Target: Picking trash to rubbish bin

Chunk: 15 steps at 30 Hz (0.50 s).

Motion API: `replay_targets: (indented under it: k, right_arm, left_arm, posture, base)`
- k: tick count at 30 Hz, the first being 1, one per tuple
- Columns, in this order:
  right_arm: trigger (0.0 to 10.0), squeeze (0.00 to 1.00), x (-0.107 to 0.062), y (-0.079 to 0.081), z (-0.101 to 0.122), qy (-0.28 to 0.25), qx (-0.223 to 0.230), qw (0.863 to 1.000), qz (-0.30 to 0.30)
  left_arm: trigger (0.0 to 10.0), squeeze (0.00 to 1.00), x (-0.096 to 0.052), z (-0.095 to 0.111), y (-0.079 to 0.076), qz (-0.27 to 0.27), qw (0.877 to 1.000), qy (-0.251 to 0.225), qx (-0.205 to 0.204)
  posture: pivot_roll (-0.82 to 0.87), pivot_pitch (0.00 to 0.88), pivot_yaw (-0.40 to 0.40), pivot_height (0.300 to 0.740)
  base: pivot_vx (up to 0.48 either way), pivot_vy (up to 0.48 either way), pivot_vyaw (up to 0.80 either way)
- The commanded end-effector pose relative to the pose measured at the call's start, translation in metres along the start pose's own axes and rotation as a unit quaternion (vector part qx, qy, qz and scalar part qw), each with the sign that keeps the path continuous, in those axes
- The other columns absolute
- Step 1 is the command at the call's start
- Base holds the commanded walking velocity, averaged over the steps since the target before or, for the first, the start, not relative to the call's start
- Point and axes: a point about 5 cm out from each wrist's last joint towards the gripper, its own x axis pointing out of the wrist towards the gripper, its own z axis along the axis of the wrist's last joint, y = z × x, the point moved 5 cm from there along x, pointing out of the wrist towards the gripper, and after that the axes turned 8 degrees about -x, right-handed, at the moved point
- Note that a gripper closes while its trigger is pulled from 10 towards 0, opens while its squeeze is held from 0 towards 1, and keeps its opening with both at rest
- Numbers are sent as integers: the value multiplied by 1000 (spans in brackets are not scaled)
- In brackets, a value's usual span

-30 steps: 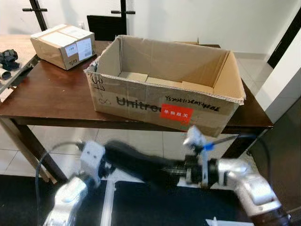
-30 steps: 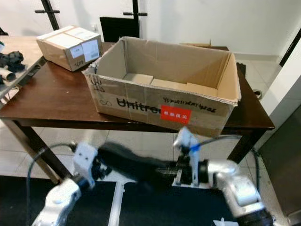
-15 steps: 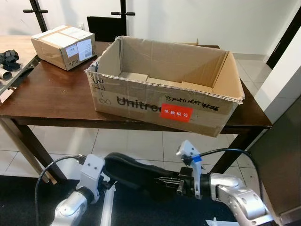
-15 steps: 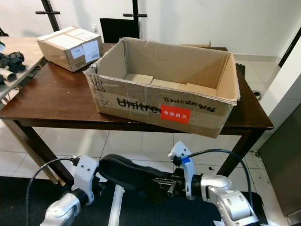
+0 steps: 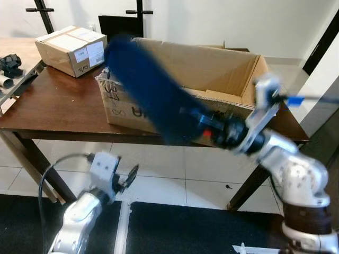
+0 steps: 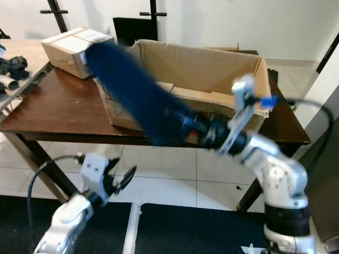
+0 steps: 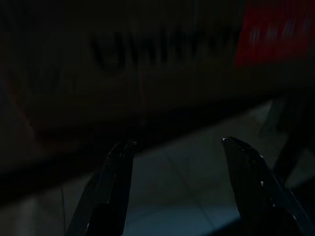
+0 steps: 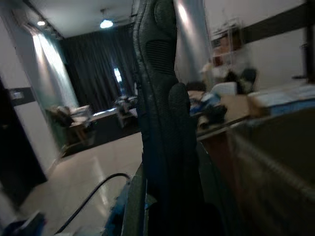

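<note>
A long dark shoe (image 5: pixel 148 87), blurred with motion, is held up in front of the open cardboard box (image 5: pixel 233 61) on the brown table (image 5: pixel 53 106). My right gripper (image 5: pixel 211 129) is shut on one end of the shoe, at the height of the box's front wall. The right wrist view looks along the shoe (image 8: pixel 165 123) between the fingers. My left gripper (image 5: pixel 130 174) is near table-top height, in front of the table's front edge. It stands open with nothing between its fingers (image 7: pixel 118 167), facing the box's printed side.
A small taped carton (image 5: pixel 71 50) sits at the table's back left. Black parts (image 5: pixel 9 66) lie on a second table at the far left. A dark mat (image 5: pixel 175 227) covers the floor in front, and table legs (image 5: pixel 32 164) stand below.
My right arm has swung the shoe up from lower down to in front of the box. The left gripper, earlier at the shoe's other end, now stands apart from it.
</note>
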Motion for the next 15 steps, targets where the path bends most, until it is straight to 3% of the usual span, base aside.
replay_targets:
  k: [1,2,3,5,8,9,10,12,15]
  right_arm:
    - [10000,0,2,-18,1,12,-17,998,-55]
    - [10000,0,2,-18,1,12,-17,998,-55]
    - [10000,0,6,-64,-4,58,-54,978,-191]
    - [10000,0,5,-89,-4,74,-75,960,-260]
    - [10000,0,5,-93,-4,75,-79,957,-270]
    - [10000,0,4,-99,-5,78,-81,952,-286]
    - [10000,0,1,-113,-9,93,-85,938,-324]
    - [10000,0,-1,-120,-11,98,-83,930,-344]
    - [10000,0,-4,-126,-12,96,-80,923,-363]
  left_arm:
    - [10000,0,2,9,0,-1,1000,-6,-6]
    - [10000,0,2,9,0,-1,1000,-6,-6]
    - [10000,0,17,44,3,3,999,-41,4]
    - [10000,0,27,67,8,19,998,-59,16]
    - [10000,0,30,73,12,30,997,-62,20]
    - [10000,0,32,82,13,32,997,-72,11]
    - [10000,0,37,103,18,46,995,-86,-29]
    - [10000,0,39,113,22,54,994,-83,-43]
    - [10000,0,39,115,25,57,995,-64,-52]
  posture:
    - [-20,89,-3,740]
    - [-20,89,-3,740]
    - [-26,85,3,740]
    - [-25,84,4,740]
    - [-25,84,4,740]
    - [-24,83,4,740]
    - [-23,81,4,740]
    - [-20,76,3,740]
    - [-18,74,3,740]
  base:
    - [0,0,0]
    - [0,0,0]
    - [0,0,0]
    - [0,0,0]
    - [0,0,0]
    - [0,0,0]
    - [0,0,0]
    - [0,0,0]
    - [0,0,0]
